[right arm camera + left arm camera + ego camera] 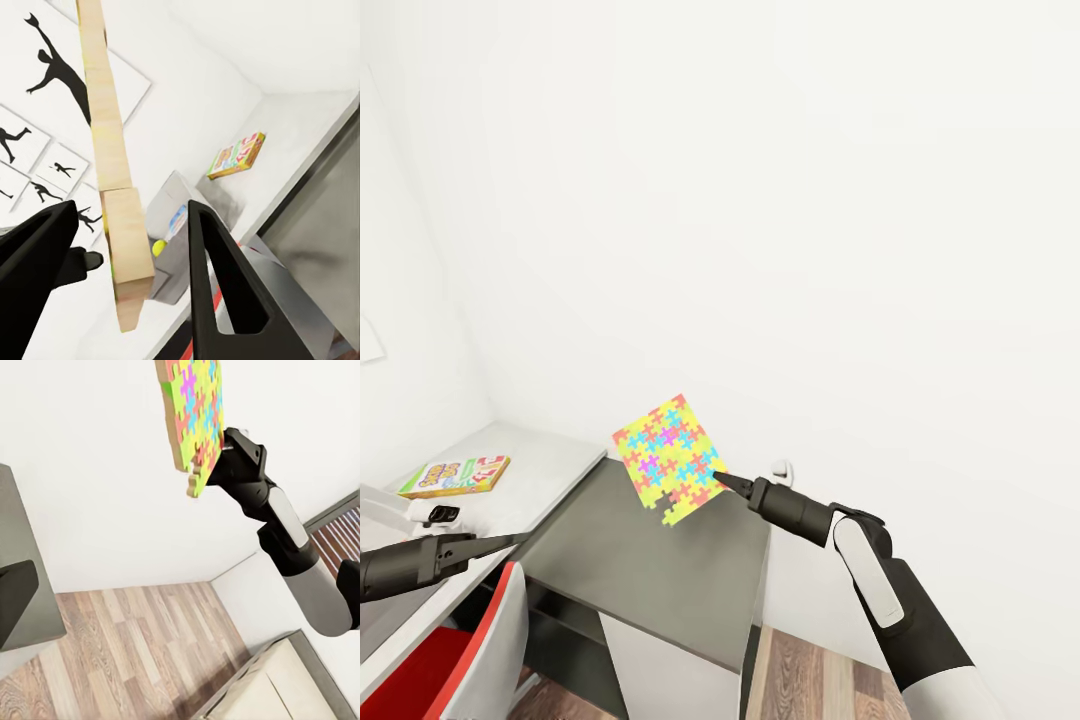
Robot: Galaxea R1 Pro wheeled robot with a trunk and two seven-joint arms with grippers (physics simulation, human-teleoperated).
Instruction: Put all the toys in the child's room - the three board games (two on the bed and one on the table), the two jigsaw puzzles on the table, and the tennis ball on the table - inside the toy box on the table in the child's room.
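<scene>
A jigsaw puzzle of bright yellow, blue and pink pieces hangs tilted above the dark lower part of the table. My right gripper is shut on its lower edge. In the right wrist view the puzzle shows edge-on as a tan strip between the fingers. A green-red-yellow board game lies on the light grey table top. The grey toy box stands nearer to me, with the tennis ball and a blue box inside. My left gripper hovers open, low at the table's front edge.
A red and white chair stands under my left arm at the table's front. Black silhouette pictures hang on the white wall. Wood-plank floor and a corner of the bed lie below.
</scene>
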